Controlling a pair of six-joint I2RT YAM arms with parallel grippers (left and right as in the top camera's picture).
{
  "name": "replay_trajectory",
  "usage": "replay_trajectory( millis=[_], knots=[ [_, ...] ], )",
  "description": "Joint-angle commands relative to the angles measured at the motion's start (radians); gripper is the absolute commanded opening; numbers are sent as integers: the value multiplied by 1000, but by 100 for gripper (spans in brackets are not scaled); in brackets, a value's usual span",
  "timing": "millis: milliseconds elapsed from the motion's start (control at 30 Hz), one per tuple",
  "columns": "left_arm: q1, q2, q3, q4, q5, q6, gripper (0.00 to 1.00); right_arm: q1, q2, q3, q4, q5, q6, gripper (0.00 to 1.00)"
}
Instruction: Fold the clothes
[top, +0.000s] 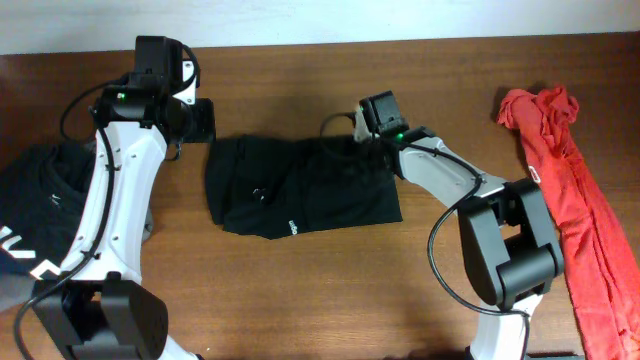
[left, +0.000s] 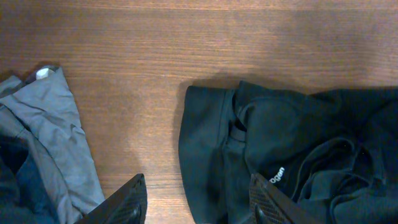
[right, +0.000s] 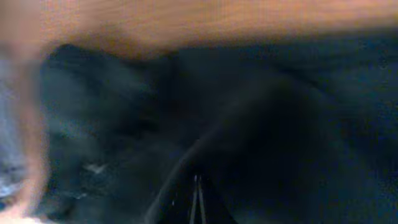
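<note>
My right gripper (right: 198, 198) is pinched on the black garment (top: 300, 190), top centre; left gripper (left: 198, 202) gapes empty. I'd drag slow, keep it flat.

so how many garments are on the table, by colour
plain black fabric garment: 1
dark fabric garment with white print: 1
crumpled grey fabric garment: 1
crumpled red fabric garment: 1
total: 4 (the left pile overlaps, so this is a best reading)

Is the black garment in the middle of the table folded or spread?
Folded, loosely: the black garment lies as a compact rectangle, with overlapping layers visible in the left wrist view.
</note>
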Motion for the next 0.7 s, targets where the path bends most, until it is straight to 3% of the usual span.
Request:
replay_trajectory(
  millis=[0,100,200,367,533,667],
  knots=[
    [8,-34,14,-1,1,16,53,34,-1,9,149,-235,-17,4],
    [8,-34,14,-5,-10,16,53,27,-5,10,291,-327,-21,4],
    [8,-34,14,-18,-51,16,53,-14,-24,14,272,-323,-21,4],
    [23,-34,14,-35,-54,16,54,-117,-34,14,66,-303,-31,4],
    [28,-34,14,-34,-52,16,54,-198,-34,13,-196,-120,-87,4],
    [28,-34,14,-34,-52,15,54,-195,-29,8,-258,-106,-119,4]
  ],
)
